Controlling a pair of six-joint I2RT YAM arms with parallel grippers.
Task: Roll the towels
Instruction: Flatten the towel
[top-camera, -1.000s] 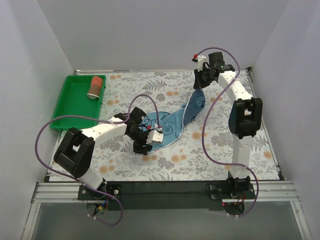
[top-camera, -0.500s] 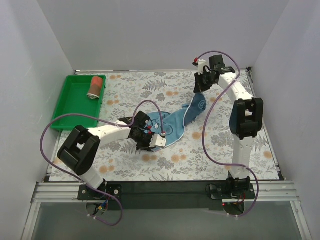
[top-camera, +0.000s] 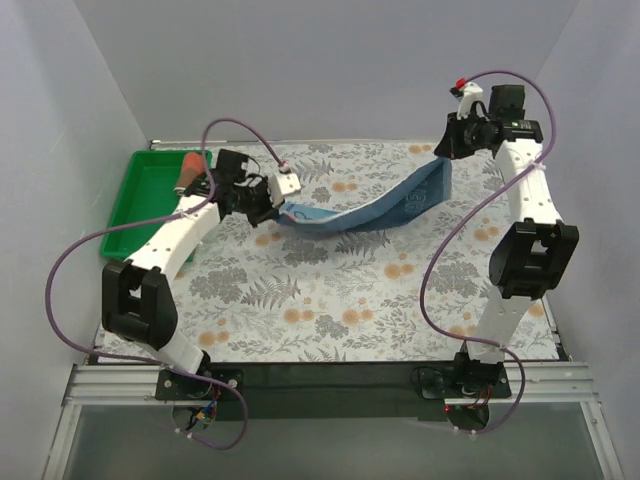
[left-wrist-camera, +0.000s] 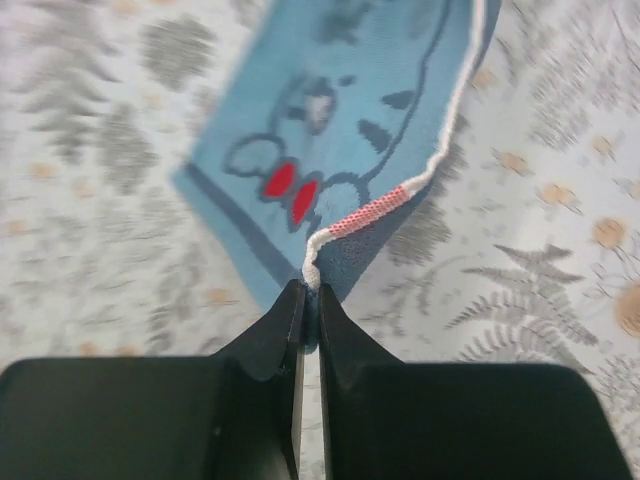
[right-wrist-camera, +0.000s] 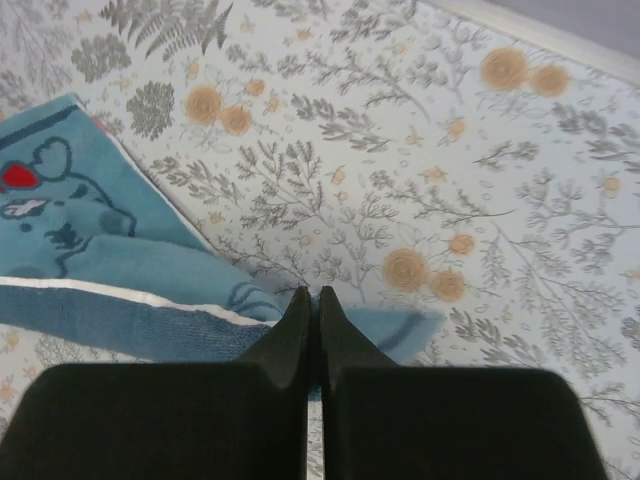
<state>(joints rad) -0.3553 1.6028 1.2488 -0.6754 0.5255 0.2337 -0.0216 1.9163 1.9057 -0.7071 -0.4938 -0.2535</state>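
Observation:
The light blue towel (top-camera: 360, 213) with dark cartoon print hangs as a long sagging strip between my two grippers above the flowered table. My left gripper (top-camera: 275, 208) is shut on its left end; the left wrist view shows the jaws (left-wrist-camera: 308, 290) pinching the white-edged corner of the towel (left-wrist-camera: 330, 120). My right gripper (top-camera: 445, 152) is shut on its right end, and the right wrist view shows the jaws (right-wrist-camera: 312, 295) closed on the cloth (right-wrist-camera: 120, 260). The rust-red towel (top-camera: 190, 172) lies rolled in the green tray.
The green tray (top-camera: 150, 215) stands at the far left of the table. White walls close in the back and both sides. Purple cables loop over both arms.
Both grippers have lifted and moved apart: the left went up and toward the tray, the right went back and right. The towel went from lying twisted on the table to hanging as a stretched strip.

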